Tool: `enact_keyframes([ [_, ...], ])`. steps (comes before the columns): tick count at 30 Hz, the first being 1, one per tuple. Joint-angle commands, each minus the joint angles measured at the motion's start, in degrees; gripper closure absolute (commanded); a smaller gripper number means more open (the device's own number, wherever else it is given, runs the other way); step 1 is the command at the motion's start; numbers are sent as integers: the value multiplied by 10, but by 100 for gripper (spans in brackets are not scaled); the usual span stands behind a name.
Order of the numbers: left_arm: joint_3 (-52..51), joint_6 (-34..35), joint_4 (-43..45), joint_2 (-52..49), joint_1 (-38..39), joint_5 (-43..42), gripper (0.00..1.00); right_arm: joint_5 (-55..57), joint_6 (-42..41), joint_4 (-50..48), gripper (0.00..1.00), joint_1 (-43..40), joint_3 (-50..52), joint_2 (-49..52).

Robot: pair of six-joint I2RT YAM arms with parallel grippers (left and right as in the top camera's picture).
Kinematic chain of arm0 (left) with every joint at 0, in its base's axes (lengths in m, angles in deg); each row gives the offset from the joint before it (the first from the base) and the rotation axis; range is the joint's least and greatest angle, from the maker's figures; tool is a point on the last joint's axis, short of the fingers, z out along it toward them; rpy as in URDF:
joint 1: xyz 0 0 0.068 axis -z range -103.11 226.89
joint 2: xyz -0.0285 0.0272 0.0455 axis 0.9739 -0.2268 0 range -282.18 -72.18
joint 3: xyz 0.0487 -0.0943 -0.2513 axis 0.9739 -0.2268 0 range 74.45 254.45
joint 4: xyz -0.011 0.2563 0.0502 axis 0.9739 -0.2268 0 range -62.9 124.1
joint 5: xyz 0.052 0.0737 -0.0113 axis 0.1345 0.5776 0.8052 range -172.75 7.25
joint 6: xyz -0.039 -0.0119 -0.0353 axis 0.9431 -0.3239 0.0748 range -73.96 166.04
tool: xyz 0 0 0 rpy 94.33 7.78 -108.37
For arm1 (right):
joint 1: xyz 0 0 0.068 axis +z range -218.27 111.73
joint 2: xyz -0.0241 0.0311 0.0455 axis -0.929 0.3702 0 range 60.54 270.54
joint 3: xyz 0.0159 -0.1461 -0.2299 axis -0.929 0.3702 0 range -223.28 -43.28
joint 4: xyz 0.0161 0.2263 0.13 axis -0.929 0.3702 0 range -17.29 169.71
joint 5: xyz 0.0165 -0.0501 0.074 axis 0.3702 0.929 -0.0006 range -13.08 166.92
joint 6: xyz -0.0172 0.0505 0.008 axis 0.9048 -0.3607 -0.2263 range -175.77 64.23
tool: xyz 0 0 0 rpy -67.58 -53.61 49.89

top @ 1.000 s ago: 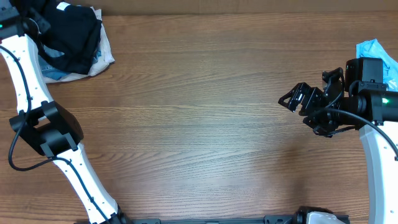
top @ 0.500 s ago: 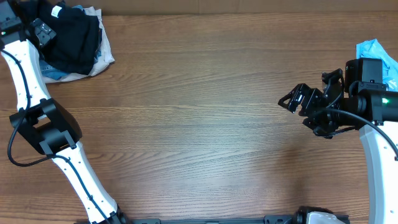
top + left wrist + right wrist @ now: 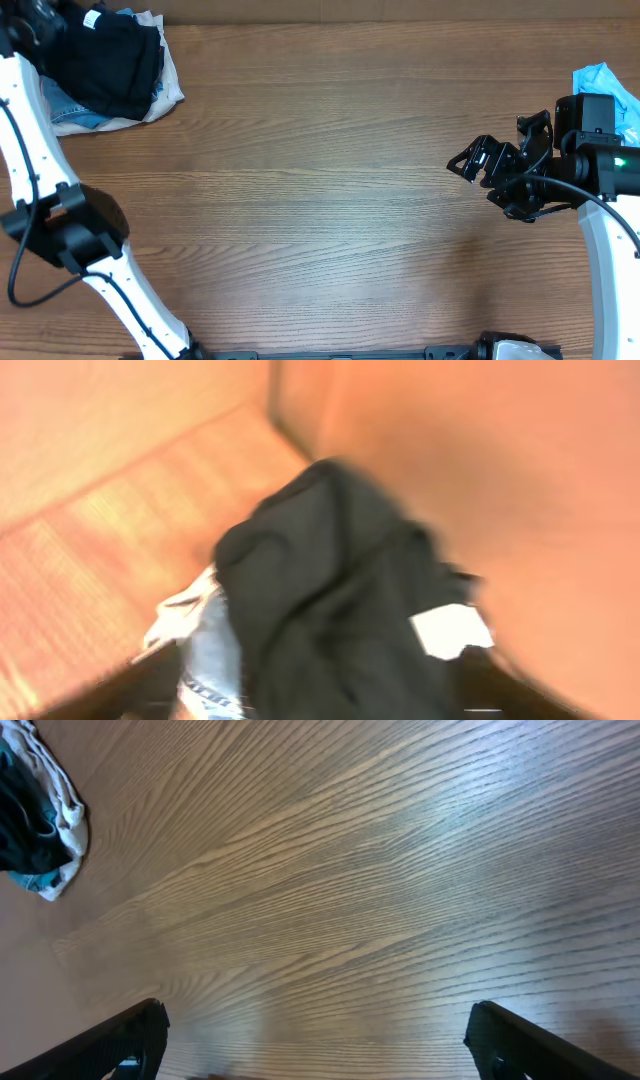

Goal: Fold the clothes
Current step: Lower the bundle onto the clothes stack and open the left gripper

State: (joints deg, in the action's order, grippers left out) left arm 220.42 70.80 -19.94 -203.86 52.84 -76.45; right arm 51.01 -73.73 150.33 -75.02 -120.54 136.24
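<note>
Fingers apart both arms: right fingers point(image 3: 520, 1040) over wood table point(image 3: 350, 870); left fingers point(image 3: 150, 680) over black T-shirt point(image 3: 330, 590) topping clothes pile point(image 3: 165, 92).

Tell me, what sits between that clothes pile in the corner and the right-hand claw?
Nothing: the overhead view shows only bare wooden table between the clothes pile and the right gripper.

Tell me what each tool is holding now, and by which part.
Nothing is held. The right tool is open over the table. The left tool stands open above the black T-shirt, apparently not gripping it.
</note>
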Motion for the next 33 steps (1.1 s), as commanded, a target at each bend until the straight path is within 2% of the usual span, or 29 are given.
enact_keyframes([
  [1,0,-7,-2,10,20,-62,60,2,17,1,0,-1,0,0],
  [2,0,-4,-2,6,23,-63,78,2,17,3,0,-1,0,0],
  [3,0,0,-2,-2,28,-63,86,2,17,3,0,-1,0,0],
  [5,0,-1,-2,-19,37,-59,96,2,18,3,0,-1,0,0],
  [21,0,8,89,-196,79,-72,95,4,19,1,0,-1,0,0],
  [27,20,5,91,-160,80,-75,96,4,19,12,0,-1,0,0],
  [33,31,-32,106,-79,79,-68,91,3,19,12,0,-1,0,0],
])
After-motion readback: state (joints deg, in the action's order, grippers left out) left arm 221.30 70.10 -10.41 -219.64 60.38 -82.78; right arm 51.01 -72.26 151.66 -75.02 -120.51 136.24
